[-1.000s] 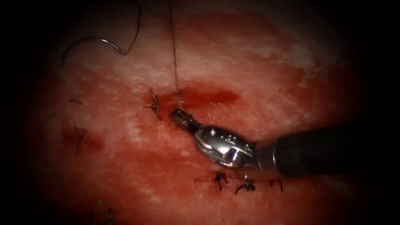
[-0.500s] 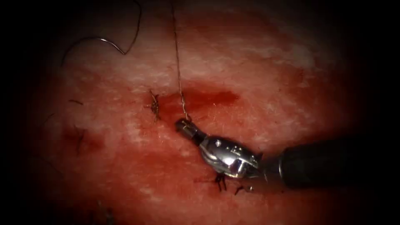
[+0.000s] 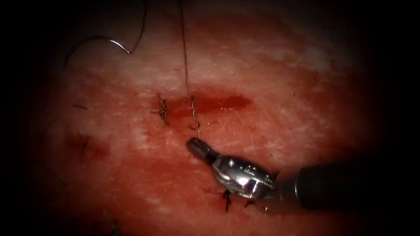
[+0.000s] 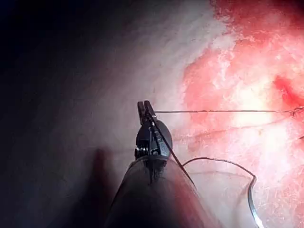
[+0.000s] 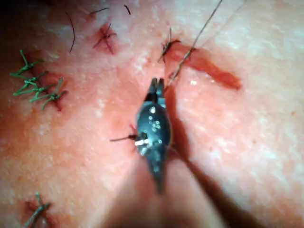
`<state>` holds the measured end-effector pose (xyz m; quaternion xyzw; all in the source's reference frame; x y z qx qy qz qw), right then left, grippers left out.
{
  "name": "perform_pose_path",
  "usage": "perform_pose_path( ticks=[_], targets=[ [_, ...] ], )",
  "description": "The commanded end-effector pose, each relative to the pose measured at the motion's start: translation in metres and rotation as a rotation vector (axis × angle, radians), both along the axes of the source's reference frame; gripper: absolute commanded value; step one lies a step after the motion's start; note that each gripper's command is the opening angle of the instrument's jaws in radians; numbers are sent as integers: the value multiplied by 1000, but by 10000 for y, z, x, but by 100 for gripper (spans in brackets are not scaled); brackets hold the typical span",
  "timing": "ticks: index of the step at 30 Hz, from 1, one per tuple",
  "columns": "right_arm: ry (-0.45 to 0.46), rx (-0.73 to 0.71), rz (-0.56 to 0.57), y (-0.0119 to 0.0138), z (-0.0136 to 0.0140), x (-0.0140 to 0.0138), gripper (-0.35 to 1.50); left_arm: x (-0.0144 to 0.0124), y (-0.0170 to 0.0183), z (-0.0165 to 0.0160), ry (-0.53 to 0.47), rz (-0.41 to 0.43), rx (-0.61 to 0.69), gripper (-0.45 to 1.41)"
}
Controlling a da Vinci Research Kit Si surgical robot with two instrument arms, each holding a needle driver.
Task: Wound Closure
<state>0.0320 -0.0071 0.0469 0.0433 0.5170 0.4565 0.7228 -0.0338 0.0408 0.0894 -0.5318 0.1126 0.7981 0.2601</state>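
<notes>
The right tool has its jaws pressed together, pinching the thread at its lower end, just beyond the near edge of the cut. From the jaws the thread runs straight away across the cut and on over the tissue. In the left wrist view the left tool has its jaws pinched on the same thread, which stretches level and taut from its tip toward the red area. With each tool gripping one end, the strand appears to be held under tension across the wound. Compared with the earlier endoscope frames, the right tool's tip has drawn back from the cut, so more thread lies between its jaws and the wound.

The needle lies free on the tissue, well apart from the right tool, beyond the cut and to its left. Neither tool holds it, and it is not in the tissue. In the left wrist view the needle lies beside that tool's shaft.

A finished knot sits at the left end of the cut, near the right tool's tip. Further stitches lie under the right tool's wrist. Red fluid fills the open part of the cut. Nothing stands between the two tools along the thread.
</notes>
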Motion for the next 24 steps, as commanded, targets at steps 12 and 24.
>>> perform_pose_path(
  ticks=[12, 24],
  targets=[
    [-4, 11, -19, -21, -5, 9, -35, 4, 12, 4, 34, -19, -13, -45],
    [-46, 36, -91, -50, 5, 2, -35, 8, 24, -5, 74, -26, -35, -45]
  ],
)
